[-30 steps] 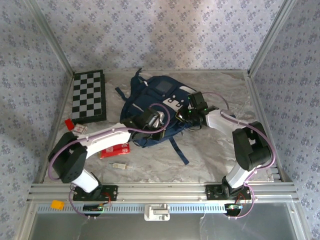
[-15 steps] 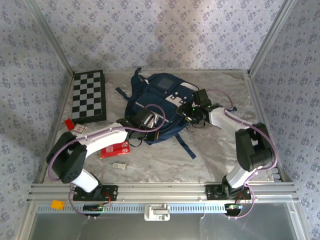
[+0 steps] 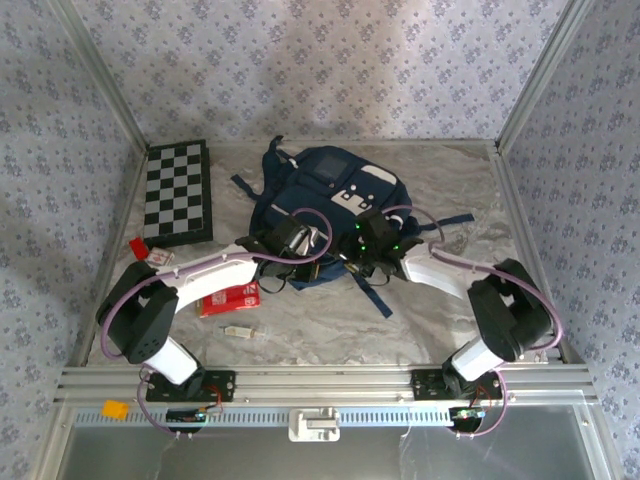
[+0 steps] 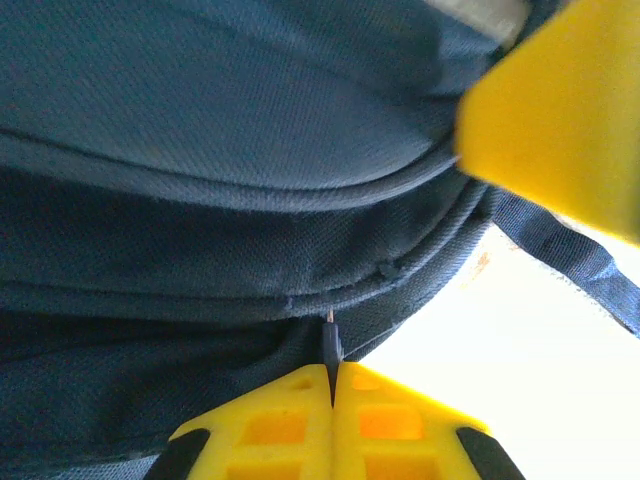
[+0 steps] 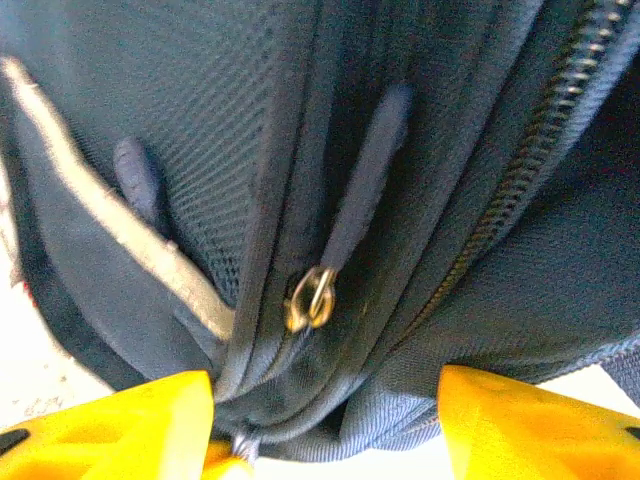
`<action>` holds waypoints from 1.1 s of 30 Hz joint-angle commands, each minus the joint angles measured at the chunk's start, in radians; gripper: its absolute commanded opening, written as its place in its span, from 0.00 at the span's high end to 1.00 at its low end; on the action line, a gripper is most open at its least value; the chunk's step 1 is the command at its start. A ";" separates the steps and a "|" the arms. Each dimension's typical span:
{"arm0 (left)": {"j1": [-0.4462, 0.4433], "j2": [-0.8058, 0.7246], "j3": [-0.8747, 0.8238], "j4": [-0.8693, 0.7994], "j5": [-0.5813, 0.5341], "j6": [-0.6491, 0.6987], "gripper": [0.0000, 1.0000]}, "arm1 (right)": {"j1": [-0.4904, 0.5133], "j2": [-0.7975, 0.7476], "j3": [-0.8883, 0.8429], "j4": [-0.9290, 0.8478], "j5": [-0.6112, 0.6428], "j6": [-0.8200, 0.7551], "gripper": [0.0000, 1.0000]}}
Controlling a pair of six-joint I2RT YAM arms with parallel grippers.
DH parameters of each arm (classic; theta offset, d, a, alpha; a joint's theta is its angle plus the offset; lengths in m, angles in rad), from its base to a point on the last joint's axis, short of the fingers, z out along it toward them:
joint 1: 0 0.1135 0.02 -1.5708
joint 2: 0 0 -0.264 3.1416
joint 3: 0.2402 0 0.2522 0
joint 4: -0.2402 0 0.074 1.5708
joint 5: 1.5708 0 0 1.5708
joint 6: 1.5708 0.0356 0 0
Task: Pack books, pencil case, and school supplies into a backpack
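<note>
Over on the left, the red pencil case (image 3: 232, 300) and a small pale stick (image 3: 238, 331) lie on the surface (image 3: 450, 310) beside the left arm, not yet packed. The left hand (image 4: 331, 372) is pressed together on a thin sliver of the backpack (image 3: 330, 190) at its near seam, pinning it. The backpack lies flat in the middle. The right hand (image 5: 325, 430) stands apart, its fingers either side of a brassy zip pull (image 5: 312, 298) without touching it. I'd say this is the opening step: next the right hand needs to close on that pull and draw it along while the left holds firm.
</note>
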 commanded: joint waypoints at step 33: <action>-0.101 0.042 0.076 -0.038 -0.137 -0.084 1.00 | -0.269 0.108 0.309 -0.258 0.065 -0.481 1.00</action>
